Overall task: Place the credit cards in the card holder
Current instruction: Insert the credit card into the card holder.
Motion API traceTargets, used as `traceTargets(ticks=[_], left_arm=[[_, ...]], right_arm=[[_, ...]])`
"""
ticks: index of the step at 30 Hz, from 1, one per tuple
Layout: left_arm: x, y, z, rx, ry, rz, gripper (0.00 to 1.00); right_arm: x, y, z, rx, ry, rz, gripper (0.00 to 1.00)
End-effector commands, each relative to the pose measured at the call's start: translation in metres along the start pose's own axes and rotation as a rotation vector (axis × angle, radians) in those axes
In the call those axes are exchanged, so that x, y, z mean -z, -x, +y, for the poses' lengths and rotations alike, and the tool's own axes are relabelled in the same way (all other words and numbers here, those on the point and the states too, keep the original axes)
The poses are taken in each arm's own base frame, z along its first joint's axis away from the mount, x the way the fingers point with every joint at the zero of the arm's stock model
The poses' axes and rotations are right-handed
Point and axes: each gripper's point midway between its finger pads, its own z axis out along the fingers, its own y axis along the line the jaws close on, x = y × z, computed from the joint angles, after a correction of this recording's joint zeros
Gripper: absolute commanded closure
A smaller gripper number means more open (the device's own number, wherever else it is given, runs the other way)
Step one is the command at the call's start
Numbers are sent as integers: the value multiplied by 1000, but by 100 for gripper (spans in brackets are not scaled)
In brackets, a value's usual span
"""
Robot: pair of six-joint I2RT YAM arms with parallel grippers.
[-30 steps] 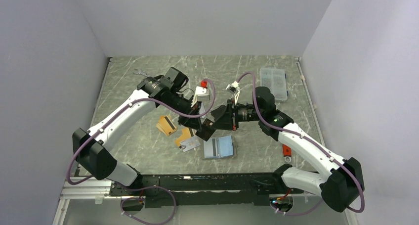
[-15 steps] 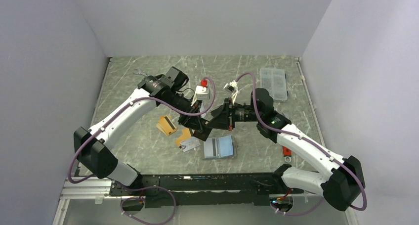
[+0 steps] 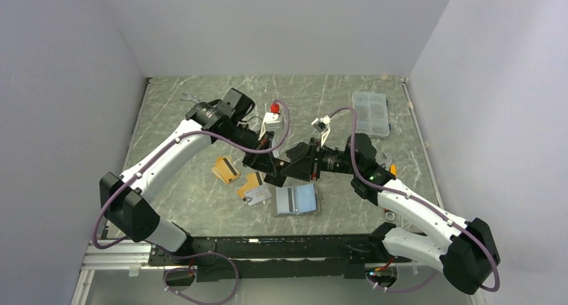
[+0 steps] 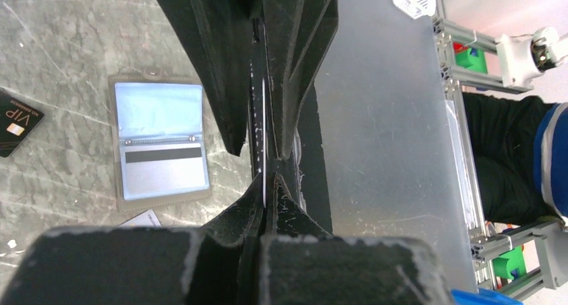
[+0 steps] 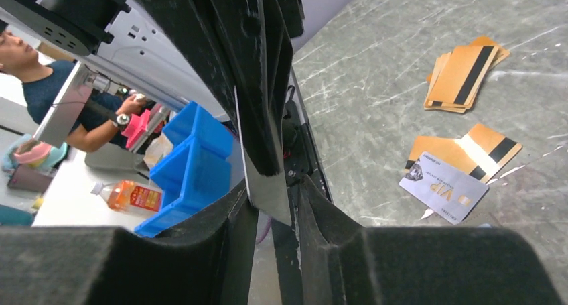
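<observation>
Left gripper (image 4: 266, 181) has now clamped down on the card (image 5: 266, 184), and the right gripper (image 5: 274, 201) just loosened its jaws.

Count, all views combined; card holder (image 3: 297, 200): 1, lying open; striped card (image 4: 164, 174) inside its sleeve: 1; loose credit cards: gold-orange stack (image 5: 463, 74), at least 2, exact number not resolvable; gold-orange pair (image 5: 462, 152): 2; silver-grey VIP card (image 5: 444, 188): 1; dark VIP card (image 4: 15, 123): 1; edge-on card (image 5: 266, 184) held aloft: 1; clear compartment box (image 3: 370, 112): 1; arms: 2, left arm (image 3: 175, 144) and right arm (image 3: 408, 201).
</observation>
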Motion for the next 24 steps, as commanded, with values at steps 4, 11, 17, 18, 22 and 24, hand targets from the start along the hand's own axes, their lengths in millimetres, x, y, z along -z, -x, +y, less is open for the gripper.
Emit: traceTargets(ticks=[4, 11, 17, 18, 22, 24], left_arm=[[12, 31, -19, -24, -91, -139, 100], [12, 30, -18, -5, -98, -158, 100], [11, 24, -12, 3, -60, -139, 85], [11, 23, -9, 6, -51, -133, 75], [7, 2, 16, 18, 52, -62, 54], [1, -19, 35, 15, 124, 10, 53]], right_arm=[[0, 19, 15, -45, 81, -153, 74], [-2, 29, 23, -73, 135, -198, 88], [3, 26, 17, -99, 96, -201, 100], [5, 23, 14, -101, 78, -195, 100], [27, 2, -23, -178, -120, -139, 100], [43, -18, -52, -225, -284, -95, 100]])
